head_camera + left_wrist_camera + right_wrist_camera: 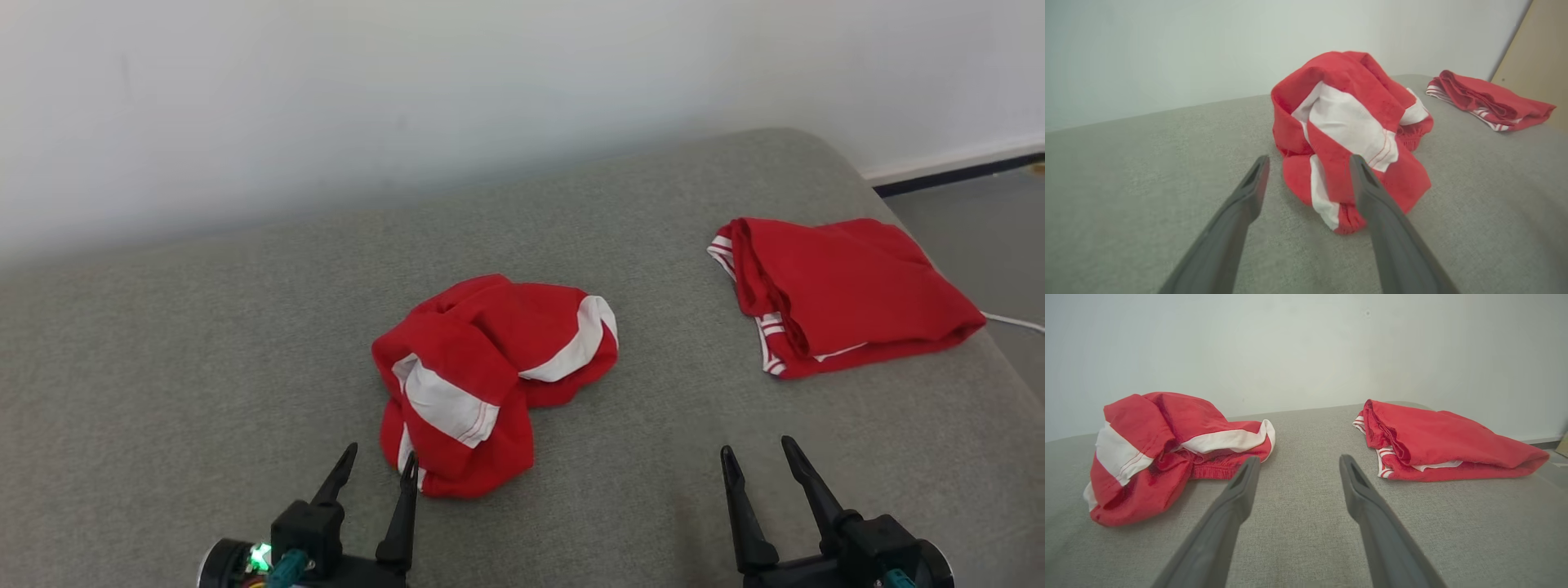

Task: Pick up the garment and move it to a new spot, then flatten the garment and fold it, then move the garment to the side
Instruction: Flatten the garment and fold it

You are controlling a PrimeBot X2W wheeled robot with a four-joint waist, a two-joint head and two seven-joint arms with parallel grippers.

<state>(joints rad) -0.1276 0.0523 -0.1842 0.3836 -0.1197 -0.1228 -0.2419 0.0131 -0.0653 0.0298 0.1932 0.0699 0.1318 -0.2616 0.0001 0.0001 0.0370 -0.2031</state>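
Observation:
A crumpled red garment (pixel 490 371) with white bands lies bunched in a heap at the middle of the grey cushion (pixel 204 351). It also rises in the left wrist view (pixel 1347 126) and lies at the left of the right wrist view (pixel 1167 449). My left gripper (pixel 382 461) stands open at the lower left, its right fingertip just at the heap's near edge, nothing between its fingers (pixel 1249 192). My right gripper (pixel 758 451) stands open at the lower right over bare cushion, apart from any cloth.
A second red garment (pixel 841 294) with white stripes lies folded near the cushion's right edge (pixel 1437 441). A white wall runs behind. At the far right the cushion drops to a grey floor (pixel 996 237), where a white cable (pixel 1016 321) lies.

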